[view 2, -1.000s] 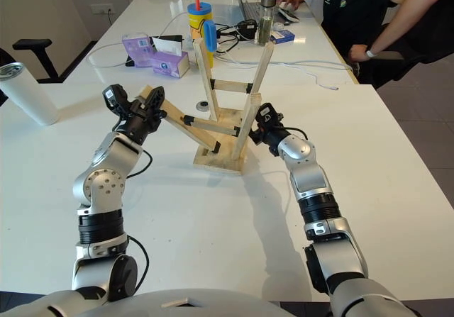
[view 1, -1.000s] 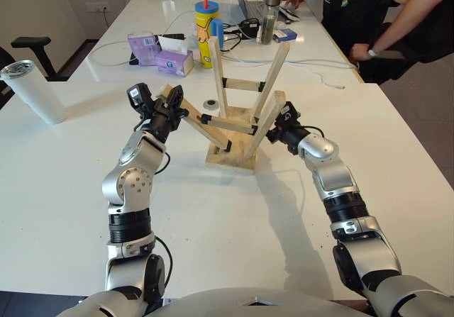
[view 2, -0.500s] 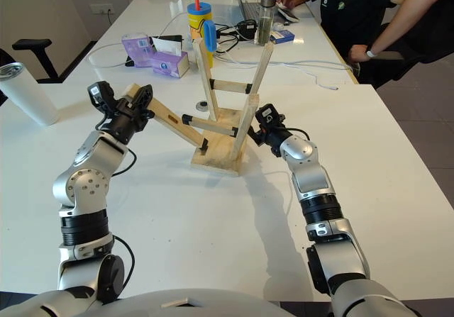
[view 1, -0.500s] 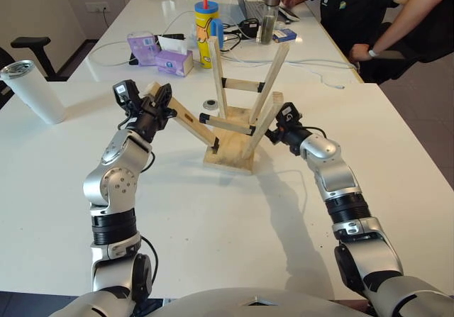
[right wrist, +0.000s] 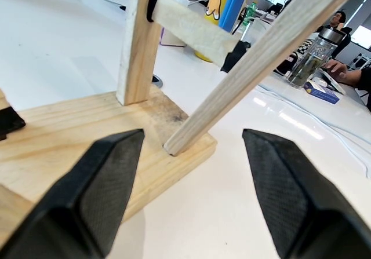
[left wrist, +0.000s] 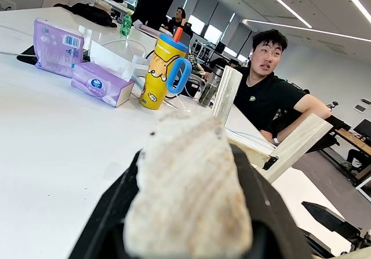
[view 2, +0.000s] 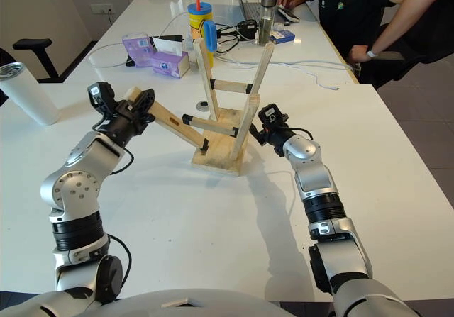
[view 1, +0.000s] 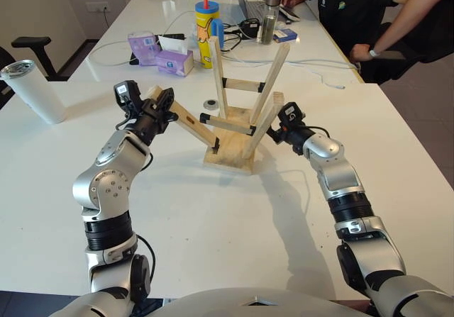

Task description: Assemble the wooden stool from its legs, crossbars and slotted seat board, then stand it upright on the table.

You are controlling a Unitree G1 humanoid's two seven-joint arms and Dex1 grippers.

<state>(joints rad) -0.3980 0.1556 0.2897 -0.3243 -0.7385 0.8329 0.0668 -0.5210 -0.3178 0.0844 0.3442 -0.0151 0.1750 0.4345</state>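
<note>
The wooden stool lies upside down on the white table, its slotted seat board [view 1: 230, 155] flat and its legs pointing up. Two long legs [view 1: 218, 76] rise at the back, joined by a crossbar [view 1: 243, 85]. Another leg [view 1: 190, 122] slants out to the left, and my left gripper [view 1: 152, 108] is shut on its free end [left wrist: 188, 178]. A lower crossbar [view 1: 228, 124] juts from the right leg, its left end free. My right gripper [view 1: 284, 122] stands open just right of the short right leg [view 1: 268, 118], its fingers [right wrist: 98, 195] spread wide before the seat board [right wrist: 69, 137].
A white tumbler [view 1: 30, 90] stands far left. Tissue packs [view 1: 174, 62], a yellow cup [view 1: 207, 23], a bottle [view 1: 268, 19] and cables crowd the back. A small round object [view 1: 211, 105] lies behind the stool. A person sits at the back right. Bare table lies in front.
My left gripper pulled the slanted leg's end out to the left, and the stool barely moved. The right gripper has eased slightly away from the right leg.
</note>
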